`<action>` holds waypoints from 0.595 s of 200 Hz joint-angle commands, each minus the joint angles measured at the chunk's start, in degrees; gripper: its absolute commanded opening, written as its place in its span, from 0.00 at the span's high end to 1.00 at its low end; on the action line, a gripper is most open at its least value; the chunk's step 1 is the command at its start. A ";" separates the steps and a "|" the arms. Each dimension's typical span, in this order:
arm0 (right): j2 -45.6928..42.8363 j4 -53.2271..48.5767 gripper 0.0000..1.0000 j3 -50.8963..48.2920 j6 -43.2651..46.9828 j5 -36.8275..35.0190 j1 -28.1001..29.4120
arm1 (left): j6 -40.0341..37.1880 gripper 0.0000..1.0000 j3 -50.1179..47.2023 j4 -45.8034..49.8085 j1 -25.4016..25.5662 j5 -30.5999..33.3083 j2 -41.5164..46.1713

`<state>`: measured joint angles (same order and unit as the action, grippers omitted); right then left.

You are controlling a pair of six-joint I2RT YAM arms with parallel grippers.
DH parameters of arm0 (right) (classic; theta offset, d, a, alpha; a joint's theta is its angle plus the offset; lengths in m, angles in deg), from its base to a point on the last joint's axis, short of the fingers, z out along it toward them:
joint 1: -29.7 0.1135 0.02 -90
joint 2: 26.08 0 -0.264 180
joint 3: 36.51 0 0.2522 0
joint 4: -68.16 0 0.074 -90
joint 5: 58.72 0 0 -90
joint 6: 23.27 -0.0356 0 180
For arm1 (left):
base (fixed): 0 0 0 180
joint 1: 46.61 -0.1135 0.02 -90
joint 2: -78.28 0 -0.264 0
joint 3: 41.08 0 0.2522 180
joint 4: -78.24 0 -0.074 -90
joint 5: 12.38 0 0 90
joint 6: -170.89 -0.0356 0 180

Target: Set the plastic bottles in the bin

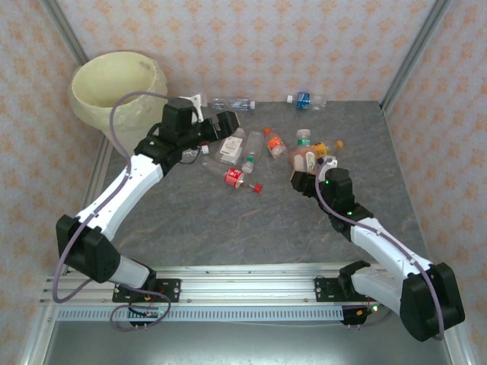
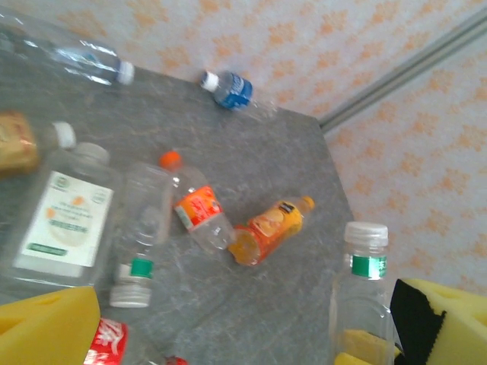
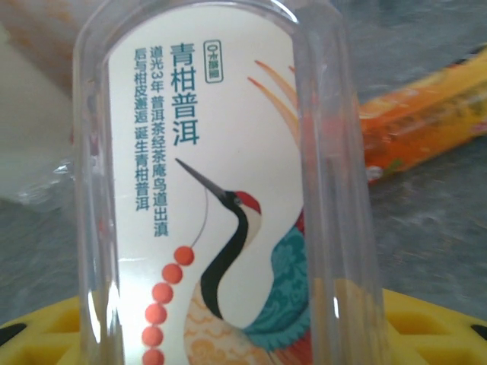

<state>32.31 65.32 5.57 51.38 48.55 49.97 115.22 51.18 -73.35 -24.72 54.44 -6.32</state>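
Note:
The cream bin (image 1: 118, 87) with its pale bag stands at the far left corner. Several plastic bottles lie mid-table, among them a red-label one (image 1: 233, 177), a white-label one (image 1: 230, 148) and an orange-cap one (image 1: 274, 142). My left gripper (image 1: 221, 128) hovers over them, open; its yellow fingers (image 2: 46, 327) are wide apart. A clear bottle with a green band (image 2: 364, 296) is held up in my right gripper. My right gripper (image 1: 304, 169) is shut on that clear bottle with a crane label (image 3: 221, 190), which sits between its yellow pads (image 3: 434, 327).
A blue-label bottle (image 1: 303, 99) and a clear one (image 1: 232, 103) lie by the back wall. An orange juice bottle (image 2: 270, 228) and an orange-label bottle (image 2: 199, 209) lie ahead of the left gripper. Metal frame posts stand at the back corners.

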 commanded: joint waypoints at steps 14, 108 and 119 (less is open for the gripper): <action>3.45 8.08 0.66 2.09 0.32 11.79 0.98 | 3.52 0.00 -0.89 -8.70 4.18 -6.23 -5.40; 13.12 8.41 0.65 8.81 5.01 11.06 7.54 | 10.28 0.00 1.16 -11.15 10.23 -8.25 -14.65; 13.73 8.52 0.65 9.35 5.01 10.86 7.97 | 10.63 0.00 0.45 -11.66 10.66 -7.96 -14.77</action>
<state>44.79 71.04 12.78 54.44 61.03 56.85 122.67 51.44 -82.52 -15.01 46.50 -20.33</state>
